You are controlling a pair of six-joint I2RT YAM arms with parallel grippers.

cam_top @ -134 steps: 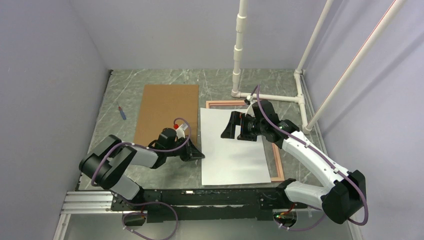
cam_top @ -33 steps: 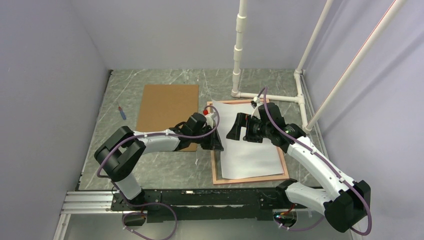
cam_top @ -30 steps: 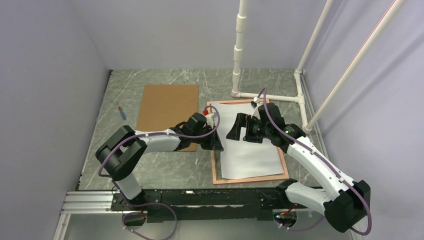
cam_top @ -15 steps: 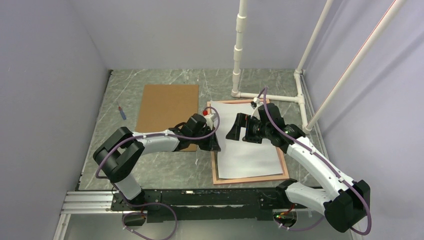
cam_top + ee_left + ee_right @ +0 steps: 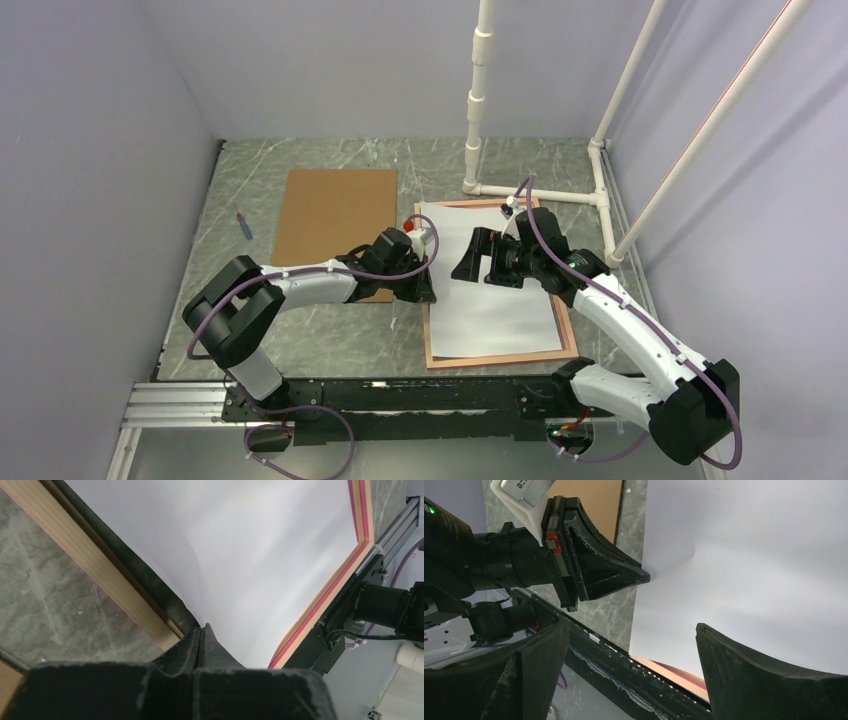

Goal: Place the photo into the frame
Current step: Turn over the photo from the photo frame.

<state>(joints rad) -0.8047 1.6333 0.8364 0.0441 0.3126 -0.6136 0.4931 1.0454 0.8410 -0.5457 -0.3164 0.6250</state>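
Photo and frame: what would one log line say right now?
left pincer: shut on photo edge | right pincer: open above photo | photo: white side up, askew on frame

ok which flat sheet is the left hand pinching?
The white one: the photo, back up over the frame, left hand shut on its left edge. The brown board lies apart.

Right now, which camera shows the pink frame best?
The top external view: the frame shows almost its whole outline around the photo, white side up. The left wrist view shows two edges close up; the right wrist view, only a sliver.
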